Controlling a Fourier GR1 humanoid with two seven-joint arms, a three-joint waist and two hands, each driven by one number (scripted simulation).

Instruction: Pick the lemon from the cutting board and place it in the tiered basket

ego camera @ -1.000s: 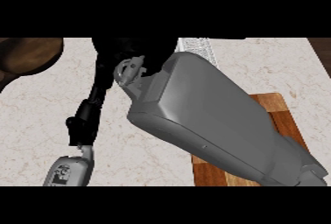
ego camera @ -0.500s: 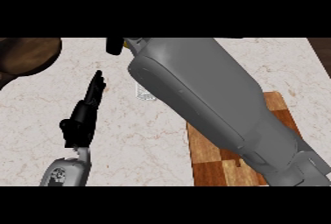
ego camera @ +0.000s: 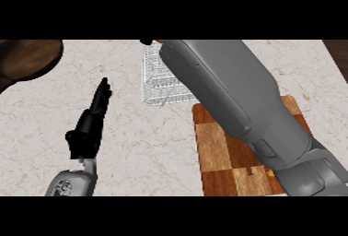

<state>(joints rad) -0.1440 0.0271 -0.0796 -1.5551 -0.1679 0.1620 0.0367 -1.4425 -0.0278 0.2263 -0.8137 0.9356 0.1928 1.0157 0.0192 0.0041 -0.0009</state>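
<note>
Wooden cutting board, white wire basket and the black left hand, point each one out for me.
Wooden cutting board (ego camera: 221, 152), head view, on its bare left strip.
White wire basket (ego camera: 158, 80), head view, on its visible mesh wall.
Black left hand (ego camera: 88, 126), head view, on the palm, fingers straight.

My right arm (ego camera: 238, 106) reaches up across the middle of the counter (ego camera: 142, 138), over the cutting board (ego camera: 221, 152) that lies on the counter near me on the right. The tiered basket (ego camera: 162, 85) sits behind the board, farther from me, partly hidden under my arm. My left hand (ego camera: 92, 122) rests on the left with its fingers up, and a bowl (ego camera: 27, 57) sits in the far left corner.
</note>
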